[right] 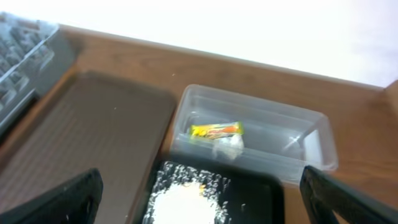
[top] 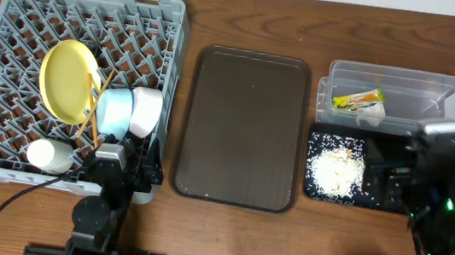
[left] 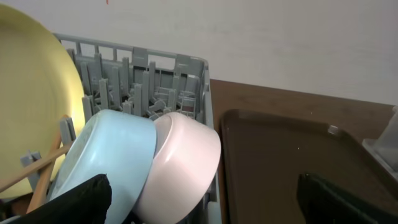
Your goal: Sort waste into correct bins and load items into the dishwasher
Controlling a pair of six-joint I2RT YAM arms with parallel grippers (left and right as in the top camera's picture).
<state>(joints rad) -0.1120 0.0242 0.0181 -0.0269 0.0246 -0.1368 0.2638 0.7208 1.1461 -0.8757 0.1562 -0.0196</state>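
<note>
White bowl (top: 145, 110) is seen racked just ahead of left gripper (top: 125, 157), lower left; it and right gripper (right: 202, 200) are spread, empty.

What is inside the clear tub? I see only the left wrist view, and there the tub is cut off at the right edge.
Observer: The clear tub holds a green-and-yellow wrapper with a white tissue beside it.
Operator: What lies in front of it?
Observer: A black tray with a pile of rice on it.
Operator: Do I miss any dish on my left?
Observer: Yes, a white cup lies at the middle of the near edge of the rack.
</note>
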